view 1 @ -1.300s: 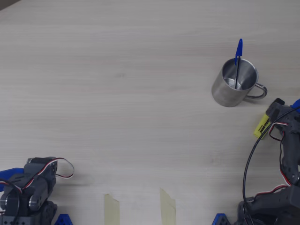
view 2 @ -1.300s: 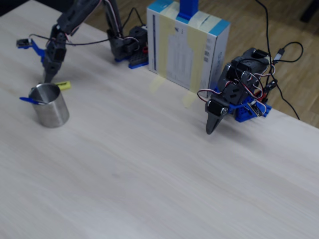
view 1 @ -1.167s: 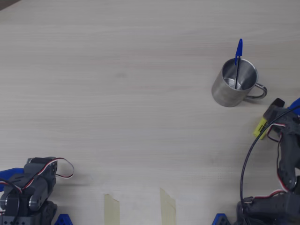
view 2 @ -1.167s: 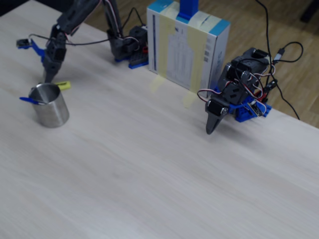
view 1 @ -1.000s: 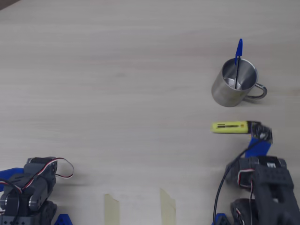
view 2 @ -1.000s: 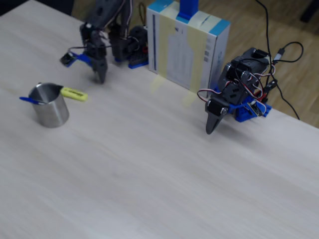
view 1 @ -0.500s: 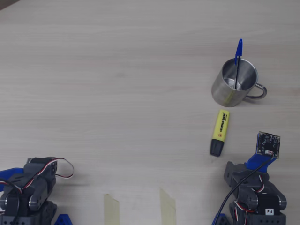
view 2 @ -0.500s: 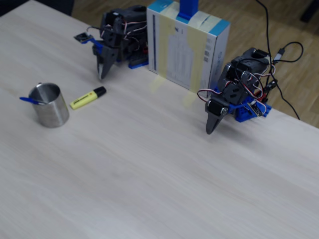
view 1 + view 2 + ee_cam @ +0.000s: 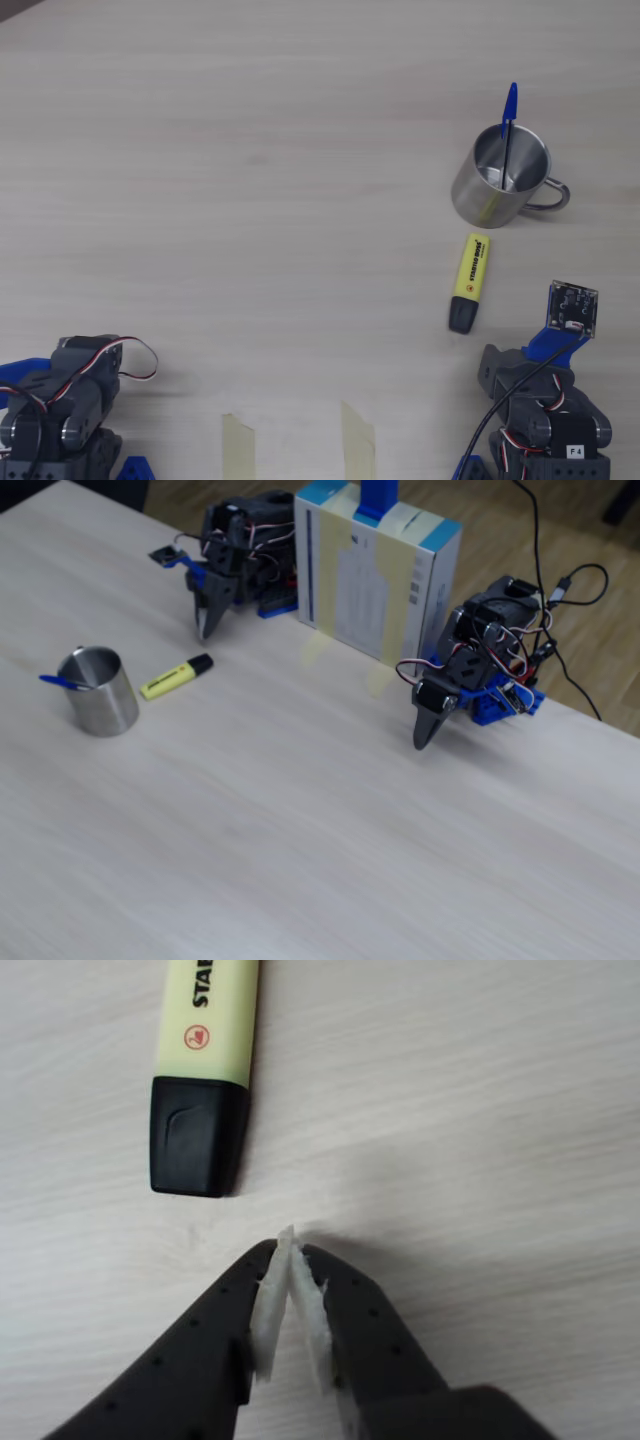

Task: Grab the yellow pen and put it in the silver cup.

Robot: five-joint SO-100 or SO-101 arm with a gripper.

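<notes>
The yellow pen (image 9: pixel 469 270) lies flat on the table, its black cap (image 9: pixel 195 1135) pointing toward my arm. In the wrist view my gripper (image 9: pixel 292 1245) is shut and empty, its tips just below and right of the cap, not touching it. In the fixed view the gripper (image 9: pixel 206 630) points down at the table a little behind the pen (image 9: pixel 170 680). The silver cup (image 9: pixel 497 180) stands upright beyond the pen's far end, handle to the right in the overhead view. It is at the left in the fixed view (image 9: pixel 100 702).
A thin blue ballpoint pen (image 9: pixel 509 120) stands in the cup. A second arm (image 9: pixel 460 680) rests apart on the table, at bottom left in the overhead view (image 9: pixel 60 410). A box (image 9: pixel 375 570) stands between the arms. Two tape strips (image 9: pixel 238 445) lie near the table's edge.
</notes>
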